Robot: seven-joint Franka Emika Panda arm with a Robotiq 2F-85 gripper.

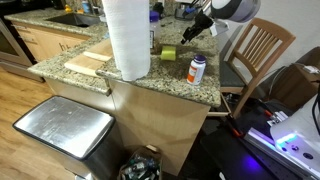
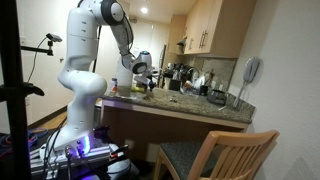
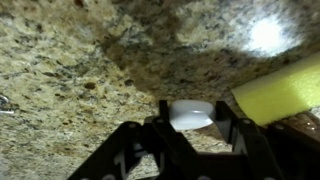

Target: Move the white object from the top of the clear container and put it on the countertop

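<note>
I count in exterior view: 1 paper towel roll [image 1: 127, 38] upper mid, 1 yellow sponge [image 1: 168, 53], 1 bottle [image 1: 197, 70] ctr-right, 1 wooden chair [image 1: 262, 50] right, 1 steel bin [image 1: 62, 128] lower left. Wrist view, btm ctr: 1 white object [image 3: 191, 116], 1 gripper [image 3: 192, 108].

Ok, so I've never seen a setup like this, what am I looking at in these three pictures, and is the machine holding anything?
This is a white jointed robot arm with a two-fingered hand, steered by a person. Two pictures come from cameras standing in the room; the third from a camera on the wrist, looking past the fingers. Below is a speckled tan granite countertop. On it, in an exterior view, stand a tall white paper towel roll, a small white bottle and a yellow-green object. The hand looks closed on a small white round object.
</note>
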